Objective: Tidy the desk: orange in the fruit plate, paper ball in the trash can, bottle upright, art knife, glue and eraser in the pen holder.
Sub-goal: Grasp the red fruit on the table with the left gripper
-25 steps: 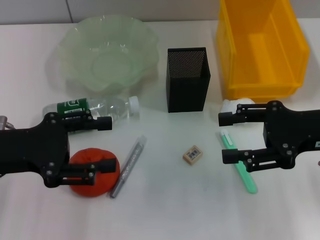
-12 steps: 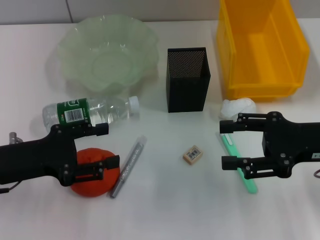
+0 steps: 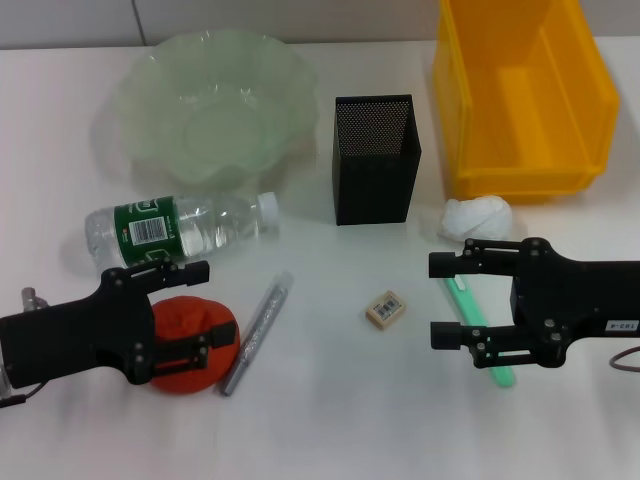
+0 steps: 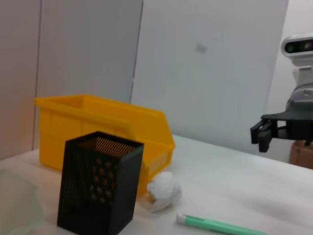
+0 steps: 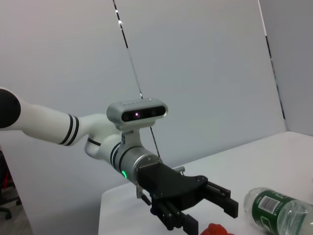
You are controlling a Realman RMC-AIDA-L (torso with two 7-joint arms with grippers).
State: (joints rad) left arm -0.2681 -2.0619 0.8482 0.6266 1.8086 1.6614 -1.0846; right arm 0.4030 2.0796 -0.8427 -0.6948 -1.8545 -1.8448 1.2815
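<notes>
We see the left tool (image 3: 185, 310) spread wide above the worktop (image 3: 330, 420), its fingers above the orange (image 3: 190, 345) without gripping it; the bottle (image 3: 180, 226) lies on its side just beyond. The right tool (image 3: 450, 300) is likewise spread, high above the green art knife (image 3: 497, 372), with the paper ball (image 3: 475, 216) just beyond it before the trash can (image 3: 520, 95). The eraser (image 3: 386, 308) lies between both tools, near the pen holder (image 3: 375, 160); the fruit plate (image 3: 210, 105) stands behind the bottle.
</notes>
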